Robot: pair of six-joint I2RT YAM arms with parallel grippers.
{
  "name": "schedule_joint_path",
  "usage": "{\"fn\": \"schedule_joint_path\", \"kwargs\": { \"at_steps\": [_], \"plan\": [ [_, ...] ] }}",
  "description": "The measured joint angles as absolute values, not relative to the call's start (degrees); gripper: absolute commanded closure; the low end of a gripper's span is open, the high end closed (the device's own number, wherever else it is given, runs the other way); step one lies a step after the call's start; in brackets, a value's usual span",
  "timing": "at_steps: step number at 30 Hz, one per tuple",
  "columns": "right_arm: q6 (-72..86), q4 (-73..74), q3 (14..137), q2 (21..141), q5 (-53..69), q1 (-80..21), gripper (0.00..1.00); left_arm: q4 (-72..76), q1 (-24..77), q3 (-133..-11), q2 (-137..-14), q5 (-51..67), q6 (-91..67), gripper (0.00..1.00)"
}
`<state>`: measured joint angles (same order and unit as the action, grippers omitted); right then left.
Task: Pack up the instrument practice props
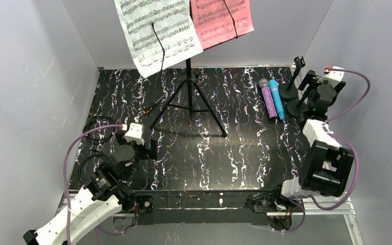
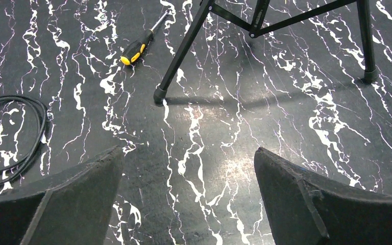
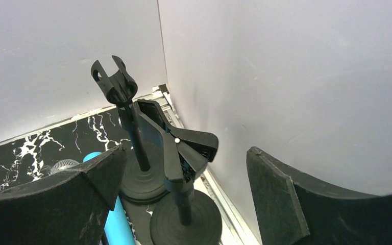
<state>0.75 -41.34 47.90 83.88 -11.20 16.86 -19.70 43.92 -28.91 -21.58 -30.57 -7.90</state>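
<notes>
Mic holders stand in the far right corner beside the microphones, the right gripper spread wide near them; best to centre the nearer stem between its jaws before closing, while the left gripper hangs open

table: glossy marble-look | purple microphone: glittery | music sheets: paper

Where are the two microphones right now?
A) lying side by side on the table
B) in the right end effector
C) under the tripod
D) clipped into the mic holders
A: the purple glitter microphone and blue microphone lie flat together on the table, beside the mic holders, which stand empty.
</notes>
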Motion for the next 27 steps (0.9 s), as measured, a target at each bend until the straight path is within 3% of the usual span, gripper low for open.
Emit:
{"fn": "schedule_joint_path", "kwargs": {
  "at_steps": [10, 15, 27],
  "plan": [
    [-0.6, -21.7, 50.8, 69.6, -10.3, 15.9, 0.03, -19.8, 43.9, -28.9, -19.9, -28.8, -8.2, 0.04],
    [-0.6, -12.4, 54.7, 64.8, -9.1, 10.7, 0.03, -21.8, 43.9, -30.1, -19.9, -27.3, -9.2, 0.04],
    [2.7, 9.3, 60.3, 59.9, -2.3, -7.1, 0.05, -32.8, 43.9, -50.5, -28.9, -26.5, -13.0, 0.02]
  ]
}}
